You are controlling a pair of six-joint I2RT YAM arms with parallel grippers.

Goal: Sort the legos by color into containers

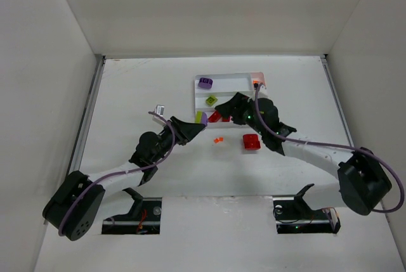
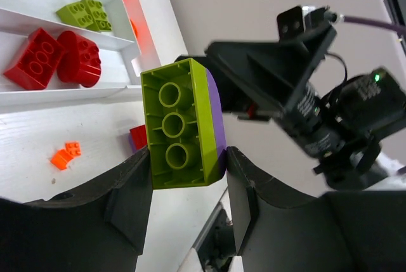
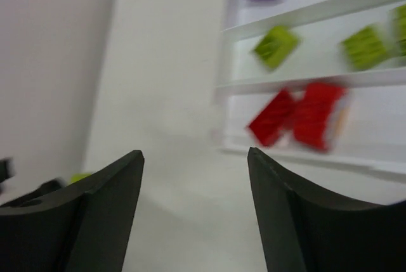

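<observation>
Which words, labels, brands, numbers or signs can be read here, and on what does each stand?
None can be read.
The lime green brick in the left gripper shows only plain round tubes.
Any marks on the studs of the red bricks in the white tray are too small to read.
The right wrist view is blurred.

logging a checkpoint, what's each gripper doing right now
left gripper: shut on the lime green and purple brick
right gripper: open, holding nothing

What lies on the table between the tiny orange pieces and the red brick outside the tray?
Nothing: the top view shows only bare table between the orange pieces and the red brick.
</observation>
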